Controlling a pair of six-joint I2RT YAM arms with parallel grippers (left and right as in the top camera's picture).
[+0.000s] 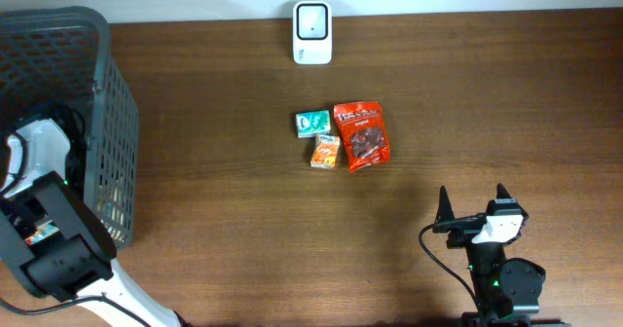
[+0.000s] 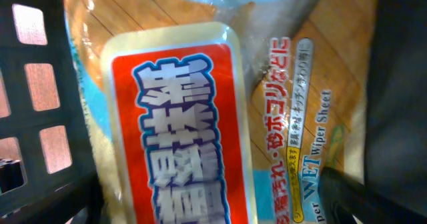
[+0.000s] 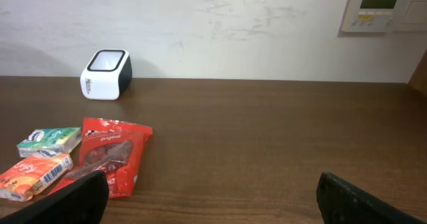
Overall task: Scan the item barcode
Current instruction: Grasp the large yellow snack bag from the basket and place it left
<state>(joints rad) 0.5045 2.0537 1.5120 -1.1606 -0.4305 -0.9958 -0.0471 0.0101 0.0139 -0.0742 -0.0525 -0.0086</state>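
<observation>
Here the left arm (image 1: 54,244) bends at the table's near left corner, its wrist reaching into the dark mesh basket (image 1: 92,84). The left gripper (image 2: 200,207) hangs close over a wet wiper sheet pack (image 2: 300,117) with a red-and-white label inside the basket; its fingers stand spread wide, and I cannot tell whether they touch the pack. The right gripper (image 1: 472,202) sits low at the near edge, pointing toward the white scanner (image 1: 312,33) by the far wall, jaws wide apart and empty. Between them, at mid-table (image 1: 506,93), a red pouch (image 1: 361,135), a green pack (image 1: 311,123) and an orange pack (image 1: 325,152) cluster together.
</observation>
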